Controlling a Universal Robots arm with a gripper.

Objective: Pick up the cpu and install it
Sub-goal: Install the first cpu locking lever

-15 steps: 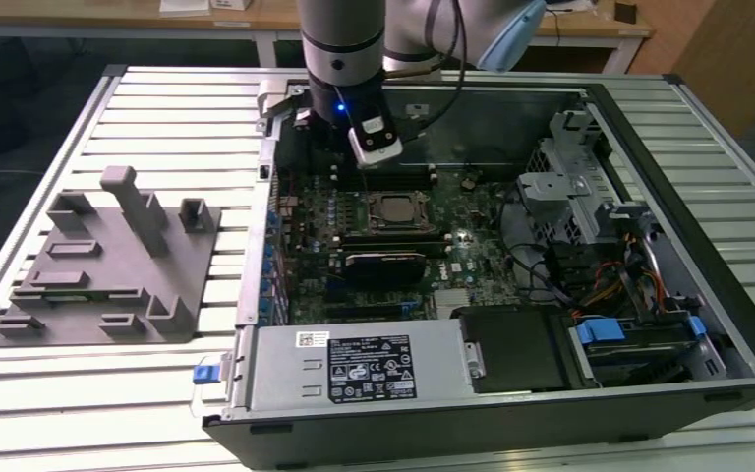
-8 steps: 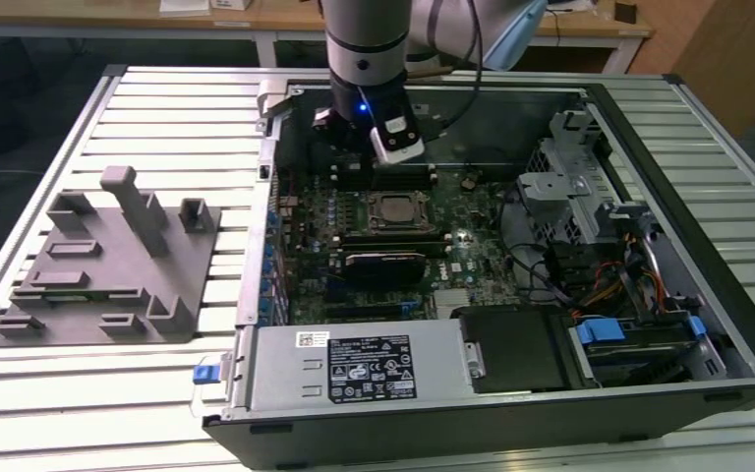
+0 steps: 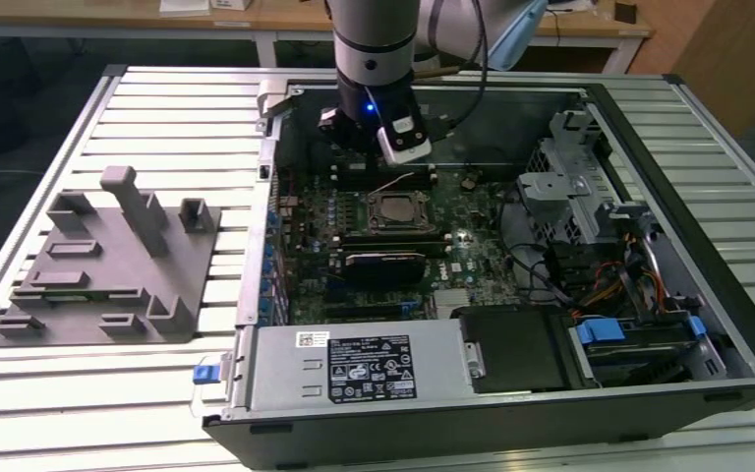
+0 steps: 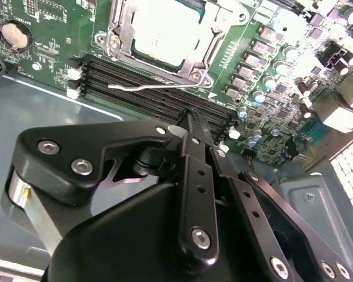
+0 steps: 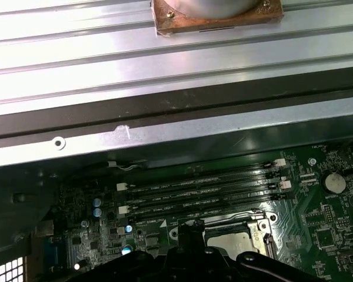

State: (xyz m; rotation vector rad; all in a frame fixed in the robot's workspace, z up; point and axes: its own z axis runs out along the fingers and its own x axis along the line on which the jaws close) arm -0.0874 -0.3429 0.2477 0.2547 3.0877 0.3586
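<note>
The cpu (image 4: 165,32), a pale silvery square, lies inside the metal-framed socket (image 4: 119,36) on the green motherboard; the first wrist view also catches the cpu (image 5: 230,242). In the exterior view the socket (image 3: 393,209) sits mid-board inside the open computer case. My gripper (image 3: 377,159) hangs over the board just behind the socket, above the memory slots (image 4: 141,88). Its black fingers (image 4: 195,126) meet at the tips with nothing between them, so the gripper (image 4: 192,116) is shut and holds nothing. The socket's thin lever (image 4: 156,86) lies beside the frame, near the fingertips.
A grey plastic tray (image 3: 102,265) with upright posts stands on the slatted table at the exterior view's left. Inside the case are a black block (image 3: 384,265) below the socket, a power supply (image 3: 351,369) in front, and drive cages with cables (image 3: 588,216) at the right.
</note>
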